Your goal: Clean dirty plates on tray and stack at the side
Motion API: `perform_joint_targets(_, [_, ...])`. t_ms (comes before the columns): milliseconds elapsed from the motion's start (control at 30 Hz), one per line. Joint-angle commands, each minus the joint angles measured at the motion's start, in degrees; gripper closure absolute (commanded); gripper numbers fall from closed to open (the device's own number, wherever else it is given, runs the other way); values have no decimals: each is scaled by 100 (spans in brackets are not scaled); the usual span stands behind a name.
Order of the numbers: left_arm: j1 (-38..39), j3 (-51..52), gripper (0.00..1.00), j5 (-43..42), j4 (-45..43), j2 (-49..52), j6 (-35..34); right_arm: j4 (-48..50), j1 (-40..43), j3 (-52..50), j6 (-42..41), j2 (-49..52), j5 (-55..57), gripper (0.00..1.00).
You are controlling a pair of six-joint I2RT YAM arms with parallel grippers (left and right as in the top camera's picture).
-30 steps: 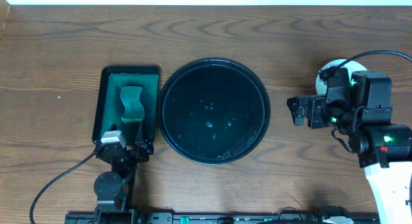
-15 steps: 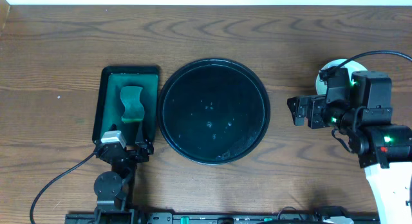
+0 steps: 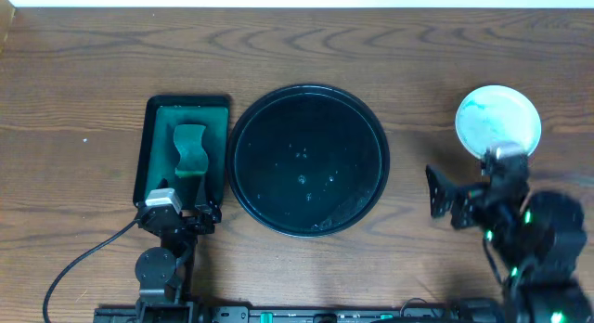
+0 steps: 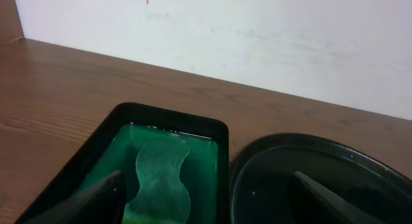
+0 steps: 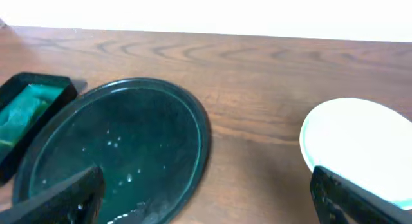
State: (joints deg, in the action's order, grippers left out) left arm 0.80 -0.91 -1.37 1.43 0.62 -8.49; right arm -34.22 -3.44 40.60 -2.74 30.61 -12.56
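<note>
The large round black tray (image 3: 308, 161) lies mid-table with no plate on it, only water drops and a smear near its front rim; its rim also shows in both wrist views (image 4: 302, 179) (image 5: 116, 147). A white plate (image 3: 497, 121) with a faint teal smear sits on the bare table at the far right (image 5: 357, 143); I cannot tell if others lie under it. My right gripper (image 3: 434, 191) (image 5: 209, 201) stands open between tray and plate, holding nothing. My left gripper (image 3: 179, 212) (image 4: 212, 208) is open over the near end of the green tray, holding nothing.
A rectangular dark green tray (image 3: 148, 147) (image 4: 212, 130) with green liquid and a green sponge (image 3: 190, 148) (image 4: 161, 182) lies left of the black tray. A white wall (image 4: 257, 37) runs behind the table's far edge.
My right arm has pulled back toward the table's front edge, uncovering the plate at the far right. The left arm has not moved.
</note>
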Motion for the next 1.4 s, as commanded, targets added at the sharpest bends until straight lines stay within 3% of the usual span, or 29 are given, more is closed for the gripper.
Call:
perform_joint_targets(0, [-31,68,20,94,269,-39,118,407,-24,-841,-9,-855,24,1])
perform_joint_targets(333, [-31,68,20,94,269,-39,118,1932,227,-2826,-492,-3029,-258,1])
perform_joint_targets(667, [-31,68,20,94,269,-39,118,3574,238,-3989,-492,-3029,-433,1])
perform_joint_targets(1167, [-31,68,20,94,269,-39,118,3117,240,-4028,678,-3029,-413,1])
perform_joint_targets(1367, [-31,68,20,94,269,-39,118,3099,240,-4028,378,-3029,-245,1])
